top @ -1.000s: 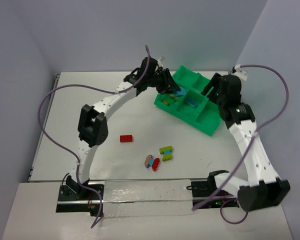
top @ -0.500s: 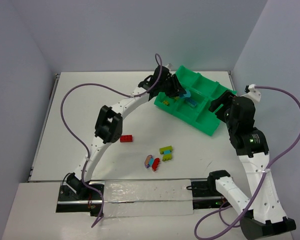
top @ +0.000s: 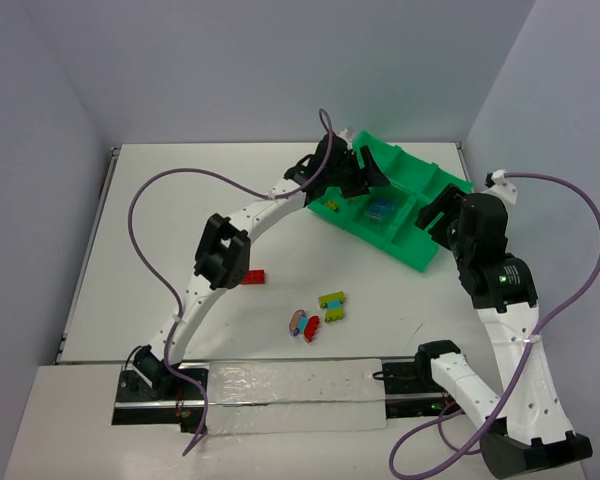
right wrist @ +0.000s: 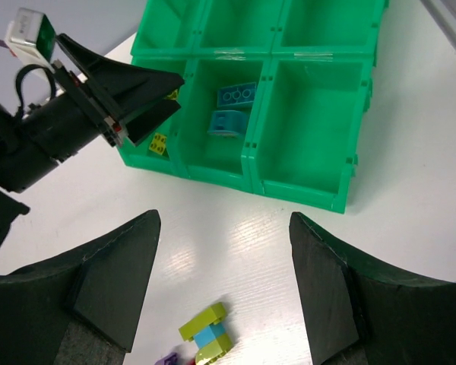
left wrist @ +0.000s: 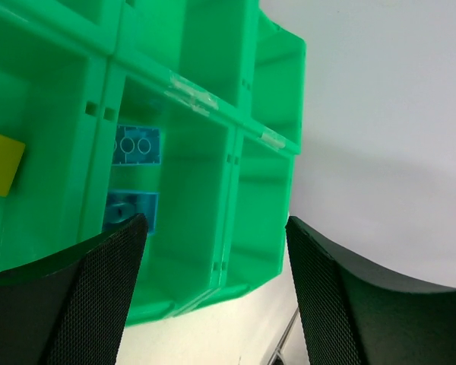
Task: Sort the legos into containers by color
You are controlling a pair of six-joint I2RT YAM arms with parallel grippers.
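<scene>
The green tray [top: 417,252] of containers sits at the back right of the table. My left gripper [top: 368,180] hovers over its left side, open and holding nothing. In the left wrist view, two cyan legos [left wrist: 137,144] [left wrist: 129,211] lie in one compartment below the open left gripper [left wrist: 216,296], with a yellow lego [left wrist: 1,162] in the neighbouring one. My right gripper [top: 435,210] is open beside the tray's near right corner. Loose legos remain on the table: a red brick [top: 252,277], an olive-and-cyan cluster [top: 332,305] and a pink-and-red pair [top: 302,324].
In the right wrist view the tray [right wrist: 311,194] lies ahead of the open right gripper [right wrist: 224,289], with the left gripper [right wrist: 129,99] at its left edge and the olive-and-cyan cluster [right wrist: 207,332] just below. Purple cables arc above both arms.
My left gripper moved right over the tray and opened; the cyan brick it carried now lies in the compartment. The right arm drew back from the tray early on, then stayed still.
</scene>
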